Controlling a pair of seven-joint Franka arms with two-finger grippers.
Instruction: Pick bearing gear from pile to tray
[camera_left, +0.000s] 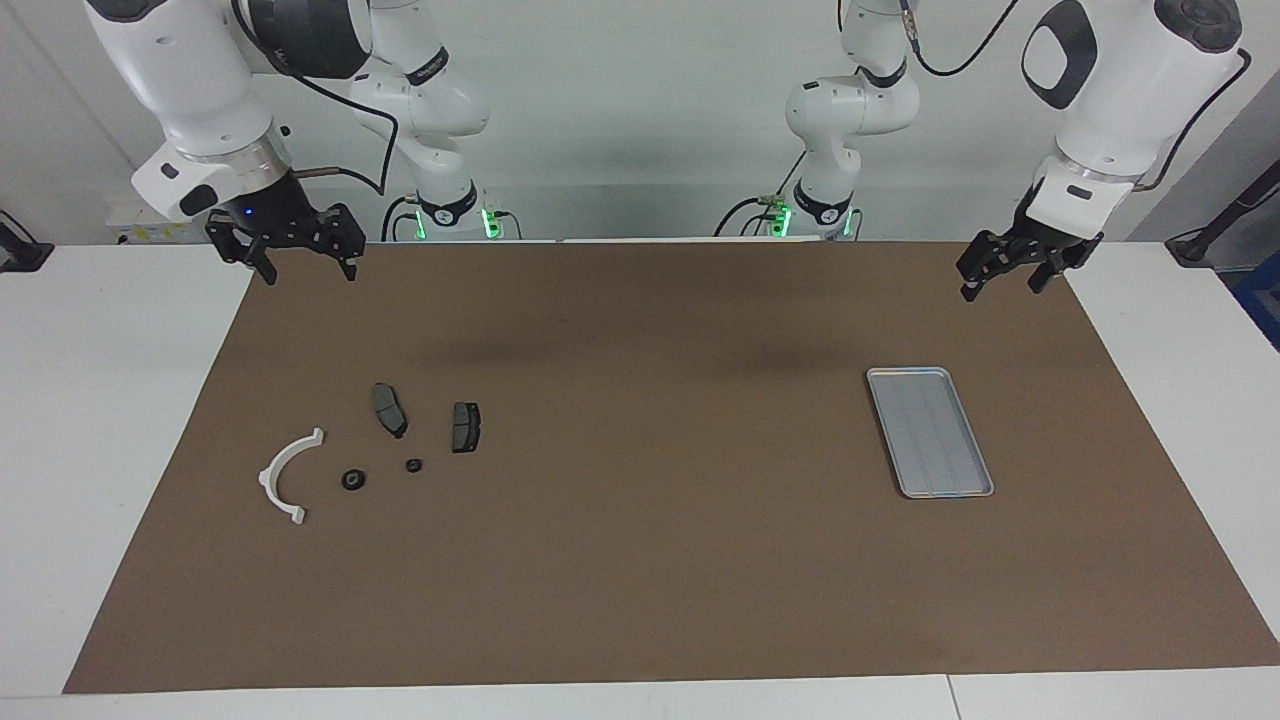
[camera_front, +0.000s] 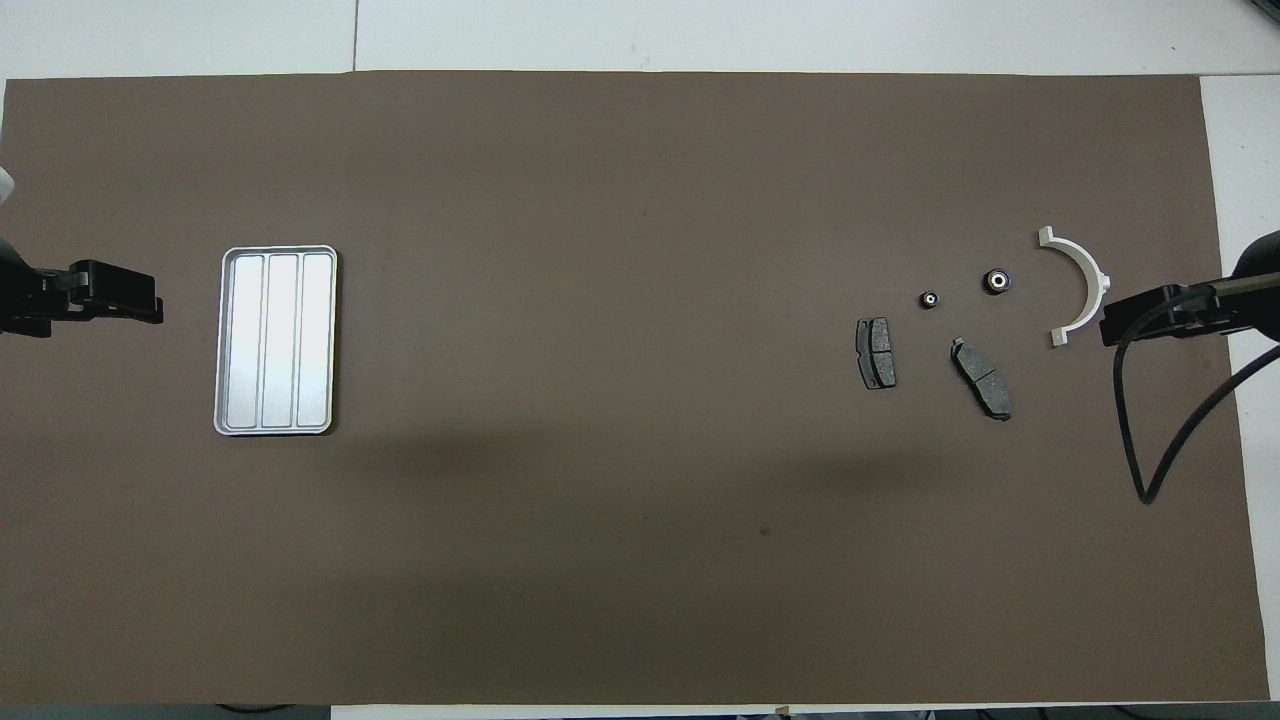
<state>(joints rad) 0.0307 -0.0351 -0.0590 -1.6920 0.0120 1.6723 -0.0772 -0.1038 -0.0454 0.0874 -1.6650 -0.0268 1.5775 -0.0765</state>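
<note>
The right end effector (camera_left: 296, 262) hangs in the air over the edge of the brown mat (camera_left: 640, 560) at the right arm's end of the counter (camera_left: 90, 420), fingers spread apart and holding nothing. The left end effector (camera_left: 1010, 272) hangs over the mat's edge at the left arm's end, its fingers also apart and empty. Both arms wait, raised clear of everything on the mat.

The pile lies toward the right arm's end, its parts spread out and none touching another. It counts five pieces: two dark grey plates, one white half-ring bracket, and two small black round pieces. The bracket (camera_left: 287, 476) sits closest to the mat's edge at that end. The larger round piece (camera_left: 352, 480) is just beside the bracket; the smaller round piece (camera_left: 413, 465) is near it, toward the mat's middle. Both plates lie nearer to the robots than the round pieces: one plate (camera_left: 389, 409) is tilted, the other plate (camera_left: 465, 427) stands closest to the middle.

One tray (camera_left: 930, 432), silver-grey with a raised rim and lengthwise ridges, lies toward the left arm's end with nothing in it, well apart from the pile.

Between the pile and the tray the mat is bare across a wide stretch, and bare mat runs all around both groups up to its edges.
</note>
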